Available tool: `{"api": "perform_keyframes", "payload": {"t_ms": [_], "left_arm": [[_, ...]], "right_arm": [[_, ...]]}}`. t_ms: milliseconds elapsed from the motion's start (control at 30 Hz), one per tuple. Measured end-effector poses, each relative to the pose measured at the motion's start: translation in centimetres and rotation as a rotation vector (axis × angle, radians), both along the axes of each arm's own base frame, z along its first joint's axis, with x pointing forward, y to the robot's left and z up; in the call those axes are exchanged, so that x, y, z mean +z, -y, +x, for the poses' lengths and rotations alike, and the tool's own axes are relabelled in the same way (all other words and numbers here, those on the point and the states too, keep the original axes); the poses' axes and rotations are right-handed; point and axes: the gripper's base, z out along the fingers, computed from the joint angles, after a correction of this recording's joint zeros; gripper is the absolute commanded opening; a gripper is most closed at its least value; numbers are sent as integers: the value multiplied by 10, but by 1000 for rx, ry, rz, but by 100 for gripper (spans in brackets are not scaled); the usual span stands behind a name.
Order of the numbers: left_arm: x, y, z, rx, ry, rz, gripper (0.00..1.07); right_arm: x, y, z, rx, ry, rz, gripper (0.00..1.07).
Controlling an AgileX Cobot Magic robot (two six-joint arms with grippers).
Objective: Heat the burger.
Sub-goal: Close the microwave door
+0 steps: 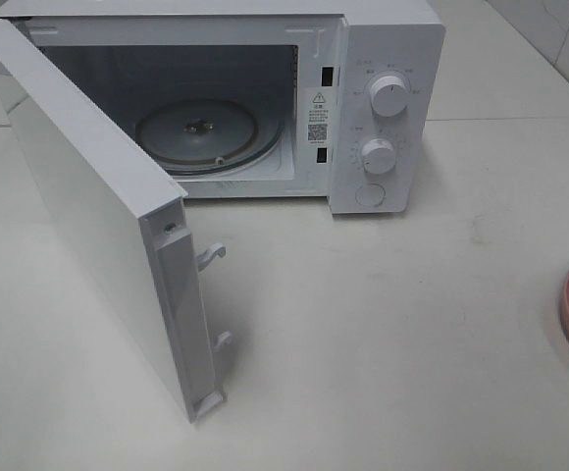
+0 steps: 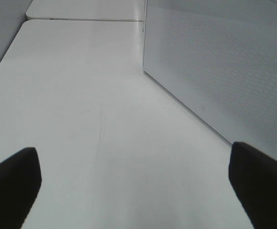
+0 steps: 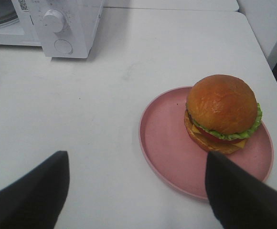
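A lab-like test bench: white table (image 1: 412, 324), a burger on a plate, lone microwave (image 1: 383, 108).

A warning triangle and a QR code are seen on a sticker (image 1: 317, 115) on the microwave's front frame; its print is too small to be read.

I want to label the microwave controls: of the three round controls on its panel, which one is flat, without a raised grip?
The lowest one, the flat round button. The upper knob and the middle knob above it both stand out from the microwave panel.
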Motion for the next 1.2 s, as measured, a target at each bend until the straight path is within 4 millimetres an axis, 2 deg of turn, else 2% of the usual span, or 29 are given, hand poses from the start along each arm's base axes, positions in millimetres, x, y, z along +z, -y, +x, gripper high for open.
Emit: {"api": "perform_keyframes", "payload": {"t_ms": [433,667,733,833,867,900,933,1000,1033,1067,1100,1133,1167,1200], "left_arm": [[0,0,0,1,1,-5,100],[14,3,5,-16,48,-63,97],[18,2,19,-10,20,-78,83],[19,1,22,-9,10,-80,78],[20,0,30,-3,-6,-85,65],[21,-1,36,2,-11,-88,58],[21,-1,36,2,-11,-88,58],[23,-3,44,12,-12,-88,31],[23,-3,44,12,-12,-88,31],[23,-3,47,16,-8,-88,23],[23,-3,47,16,-8,-88,23],[23,-5,53,26,4,-87,7],[20,-6,60,37,15,-90,0],[20,-6,60,37,15,-90,0]], "right_arm": [[0,0,0,0,0,0,75],[0,0,0,0,0,0,75],[0,0,0,0,0,0,75],[0,0,0,0,0,0,75],[0,0,0,0,0,0,75],[0,0,0,0,0,0,75],[0,0,0,0,0,0,75],[0,0,0,0,0,0,75],[0,0,0,0,0,0,75],[0,0,0,0,0,0,75],[0,0,0,0,0,0,75],[0,0,0,0,0,0,75],[0,0,0,0,0,0,75],[0,0,0,0,0,0,75]]}}
